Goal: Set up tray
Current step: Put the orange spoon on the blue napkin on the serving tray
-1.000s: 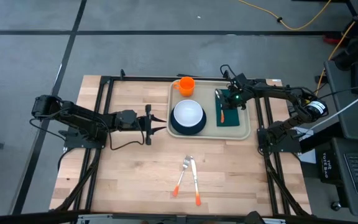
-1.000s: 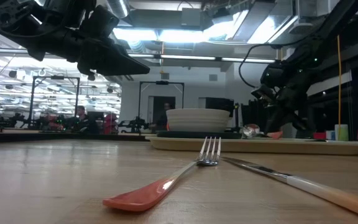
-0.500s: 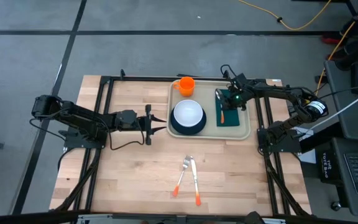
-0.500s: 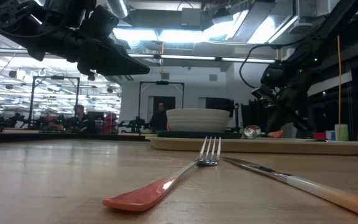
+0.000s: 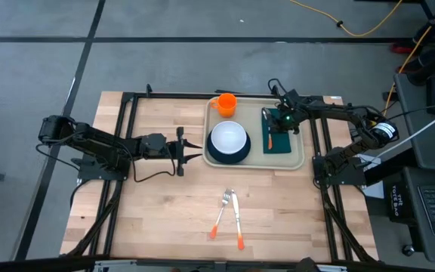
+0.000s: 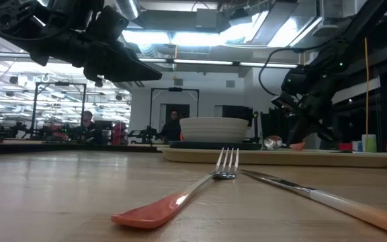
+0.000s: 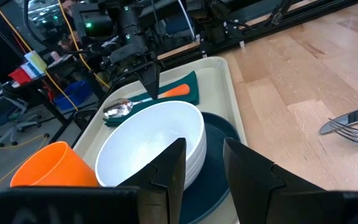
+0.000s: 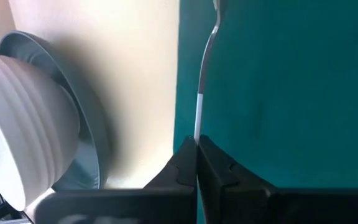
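Your tray (image 5: 300,160) sits on the far half of the table (image 5: 157,211), right of centre, its long side running across. On it, a white bowl (image 5: 228,137) rests on a dark plate (image 5: 219,157) at the tray's left end, an orange cup (image 5: 226,103) stands in the far left corner, and a green napkin (image 5: 282,143) lies at the right end.

Your right gripper (image 5: 275,126) is down over the napkin, its fingers pinched together on the handle of a spoon (image 7: 119,108). In the right wrist view the thin handle runs straight out from between the closed fingertips across the napkin. The left wrist view shows the spoon's bowl at the napkin's edge and its orange handle under the gripper.

Your left gripper (image 5: 195,149) hovers just beside the tray's left edge, pointing at the plate, its fingers a narrow gap apart and holding nothing.

Nearer you, a fork (image 5: 220,214) and a knife (image 5: 237,220), both orange-handled, lie side by side on the bare wood, well apart from the tray.
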You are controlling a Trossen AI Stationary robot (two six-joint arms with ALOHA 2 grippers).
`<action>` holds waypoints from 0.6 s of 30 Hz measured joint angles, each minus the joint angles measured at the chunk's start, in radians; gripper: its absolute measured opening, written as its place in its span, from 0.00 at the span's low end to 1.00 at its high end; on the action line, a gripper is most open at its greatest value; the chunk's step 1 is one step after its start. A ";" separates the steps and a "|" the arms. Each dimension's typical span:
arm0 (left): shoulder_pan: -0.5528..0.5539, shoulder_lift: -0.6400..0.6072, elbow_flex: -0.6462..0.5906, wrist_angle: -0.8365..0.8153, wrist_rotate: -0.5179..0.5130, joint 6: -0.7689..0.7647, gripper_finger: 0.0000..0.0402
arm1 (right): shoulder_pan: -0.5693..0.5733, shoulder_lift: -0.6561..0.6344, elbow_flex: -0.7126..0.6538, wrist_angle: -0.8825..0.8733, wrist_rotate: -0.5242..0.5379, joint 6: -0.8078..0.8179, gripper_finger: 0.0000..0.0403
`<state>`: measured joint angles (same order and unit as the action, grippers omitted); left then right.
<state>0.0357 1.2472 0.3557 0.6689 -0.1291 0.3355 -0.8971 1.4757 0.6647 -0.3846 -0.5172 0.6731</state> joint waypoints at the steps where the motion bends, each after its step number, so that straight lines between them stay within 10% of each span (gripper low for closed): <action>1: 0.000 0.000 0.000 0.000 0.000 0.000 0.25 | 0.005 0.000 0.000 0.001 0.000 0.000 0.00; 18: 0.000 0.000 0.000 0.000 0.000 0.000 0.25 | 0.015 0.001 0.000 0.000 0.038 0.003 0.00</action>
<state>0.0357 1.2472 0.3557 0.6689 -0.1291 0.3355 -0.8822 1.4768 0.6647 -0.3843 -0.4789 0.6762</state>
